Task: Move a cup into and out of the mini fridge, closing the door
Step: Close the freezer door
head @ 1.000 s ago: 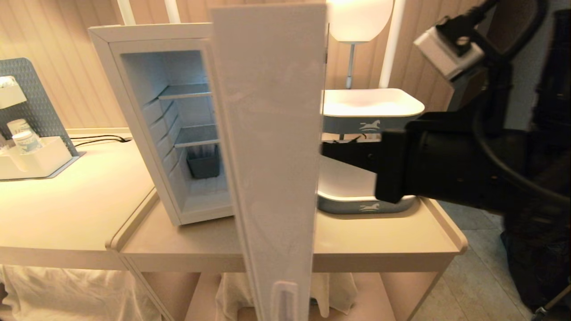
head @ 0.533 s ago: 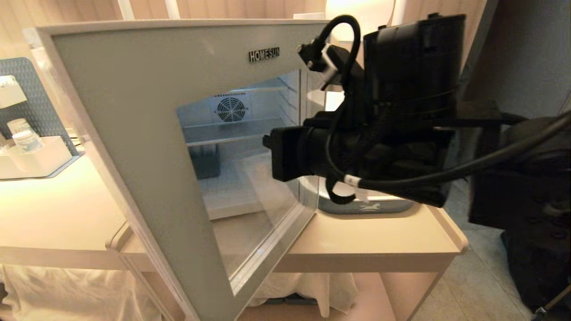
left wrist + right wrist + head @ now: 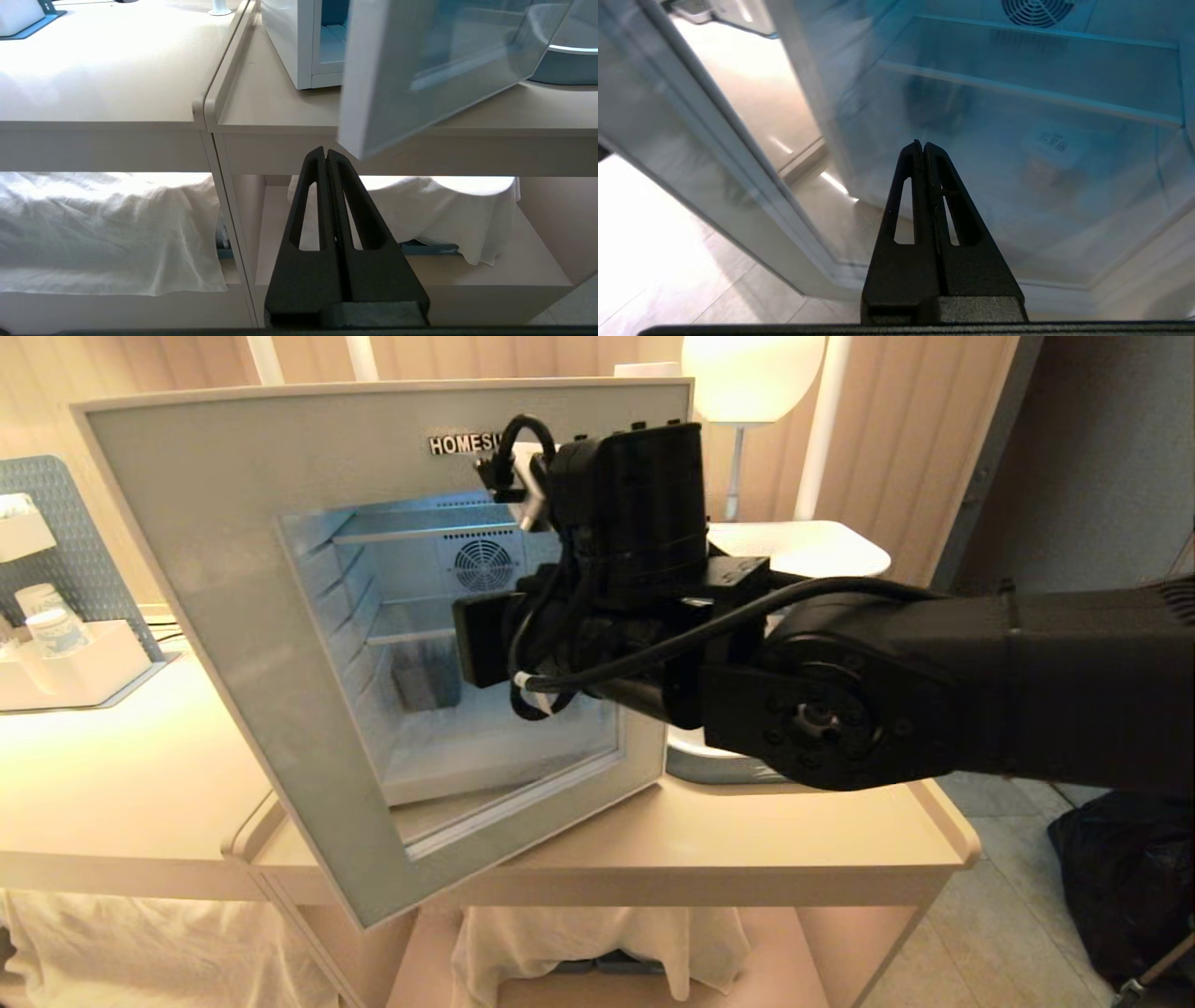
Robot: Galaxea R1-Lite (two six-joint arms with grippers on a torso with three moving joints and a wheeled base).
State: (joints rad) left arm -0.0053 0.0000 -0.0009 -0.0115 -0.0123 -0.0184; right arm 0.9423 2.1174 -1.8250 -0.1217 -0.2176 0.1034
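The mini fridge (image 3: 299, 51) stands on the table, its pale blue inside lit. Its door (image 3: 233, 579), a grey-white frame round a glass window, hangs partly ajar with its free left edge swung out toward me. My right gripper (image 3: 923, 143) is shut and empty, its tips up at the outside of the door glass (image 3: 994, 196); whether they touch it does not show. Through the glass a blurred cup (image 3: 1051, 156) with a white printed lid sits on the fridge floor. The arm hides it in the head view. My left gripper (image 3: 326, 151) is shut and parked below the table edge.
A grey organiser with paper cups (image 3: 51, 621) stands at the far left. Stacked white trays (image 3: 803, 549) and a lamp (image 3: 747, 373) are behind the fridge on the right. A dark bin (image 3: 425, 677) sits inside the fridge. White cloth (image 3: 107, 224) lies under the table.
The door has swung from edge-on to mostly facing me, toward the fridge. My right arm has moved left across the front of the door.
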